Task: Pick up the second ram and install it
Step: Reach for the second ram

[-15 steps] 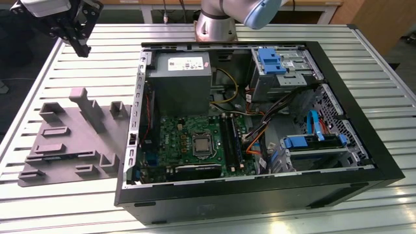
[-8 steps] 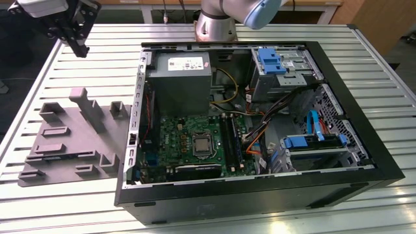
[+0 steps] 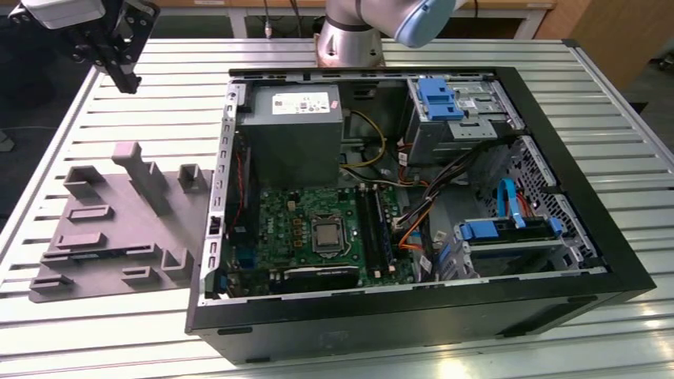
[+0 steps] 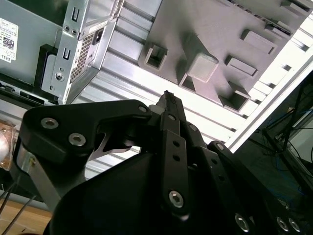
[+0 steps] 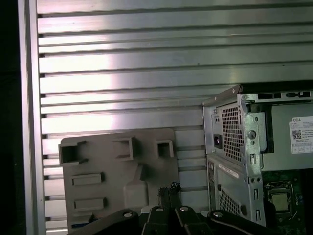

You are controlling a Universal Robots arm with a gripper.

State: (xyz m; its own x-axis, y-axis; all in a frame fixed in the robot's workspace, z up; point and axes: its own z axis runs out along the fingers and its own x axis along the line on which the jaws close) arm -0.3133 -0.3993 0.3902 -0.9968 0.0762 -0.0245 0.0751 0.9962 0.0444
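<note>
The hand [image 3: 128,82] hangs over the table [image 3: 116,335], fingers pressed together, with a grey tray [image 3: 106,237] below it and an open computer case [image 3: 421,320] beside it.

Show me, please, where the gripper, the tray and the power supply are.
gripper [image 3: 128,81], exterior view, at its tip.
tray [image 3: 132,234], exterior view, on its bare flat base.
power supply [image 3: 295,146], exterior view, on its grey top face.
</note>
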